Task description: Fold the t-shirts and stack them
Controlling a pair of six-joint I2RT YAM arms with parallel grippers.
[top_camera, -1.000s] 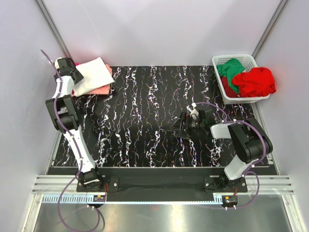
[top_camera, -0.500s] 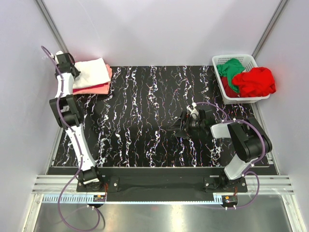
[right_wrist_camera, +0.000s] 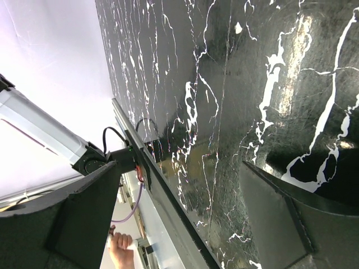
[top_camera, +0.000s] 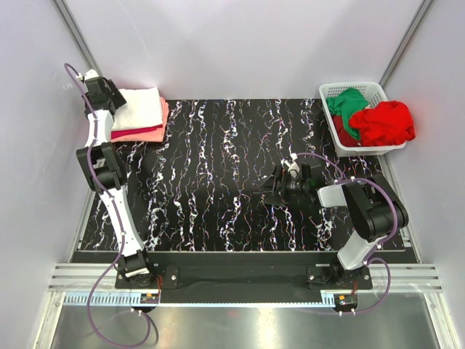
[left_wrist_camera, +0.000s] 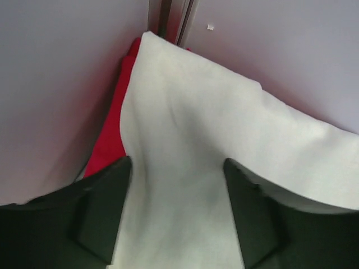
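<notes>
Left arm since a second ago: moved out toward the bench corner by the stack. The white t-shirt (top_camera: 142, 107), askew then, is now seen squared on the stack.
Right arm since then: hardly shifted.
Left pincer (left_wrist_camera: 176, 168): fingers are held apart, over the far left corner of the white t-shirt. Nothing is clamped, as far as can be seen.
Right pincer (right_wrist_camera: 180, 168): spread wide and empty, held low over the bench (top_camera: 211, 160), on the near side of the basket toward the bench's middle.
Stack: set at the bench's far edge, at the opposite end from the basket. The white t-shirt is on top, the magenta t-shirt (left_wrist_camera: 112, 129) under it, the salmon-pink t-shirt (top_camera: 164, 110) lowest.
Unfolded pile: the green t-shirt (top_camera: 347, 105) and red t-shirt (top_camera: 383, 122) are left crumpled in the basket. The red one is spilled over the rim on the side away from the stack.
Key relation: the basket is judged nearer to the right arm. The right pincer is pointed away from it, so a turn would be called for. No long axis can be read from the bunched red t-shirt; the basket's own long axis runs near to far.
Materials: soft matte cotton, limp where bunched, flat-edged where folded. The basket is stiff white slatted plastic, the bench glossy black with white veining.
</notes>
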